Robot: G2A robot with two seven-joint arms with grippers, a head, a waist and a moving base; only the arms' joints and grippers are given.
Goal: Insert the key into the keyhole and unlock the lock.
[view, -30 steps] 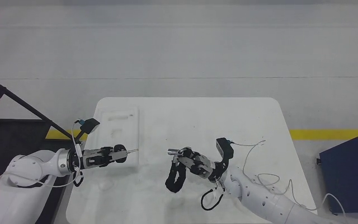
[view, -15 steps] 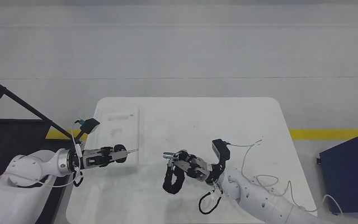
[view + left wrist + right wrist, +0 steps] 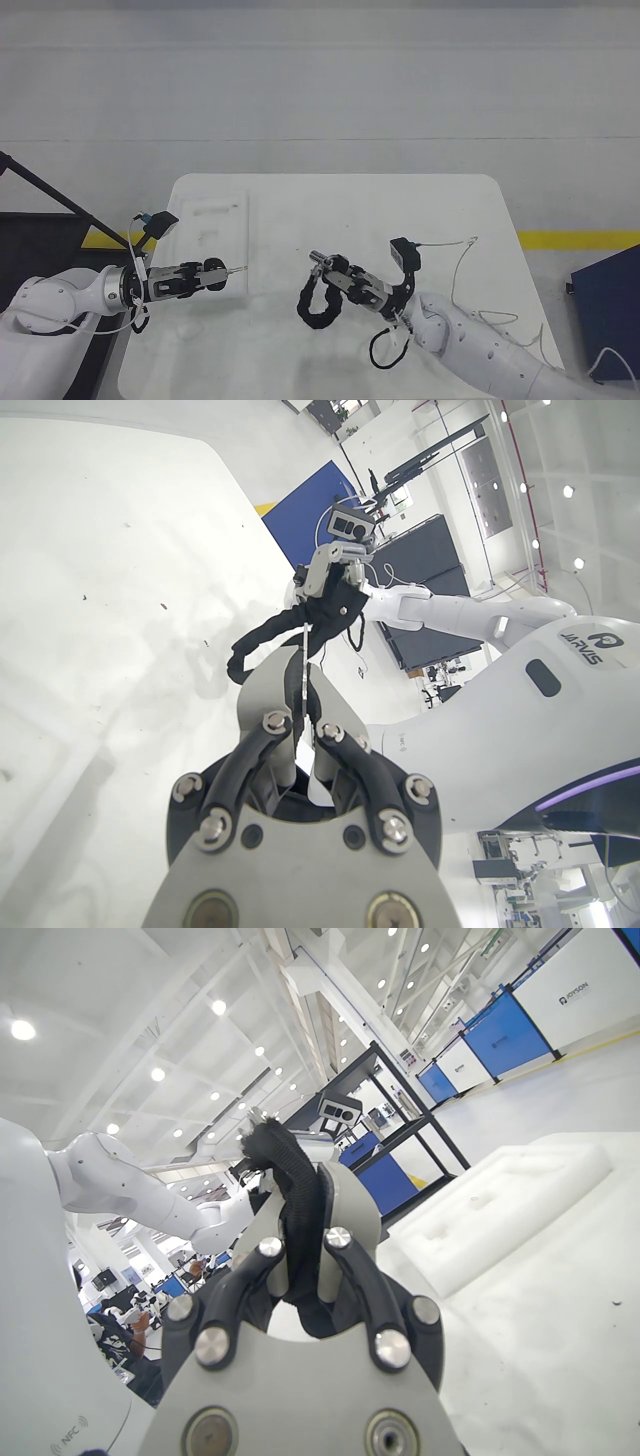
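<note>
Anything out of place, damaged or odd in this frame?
Only one thing: the lock has a black cable sleeve that looks frayed at its end, loose threads showing, just past the right tool gripping it. The key sits straight in the left tool.

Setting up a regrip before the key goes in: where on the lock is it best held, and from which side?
Probably the black sleeved cable right behind the silver lock body, approached from the side opposite the key, as the right gripper has it. The body's end faces the key and is left uncovered.
</note>
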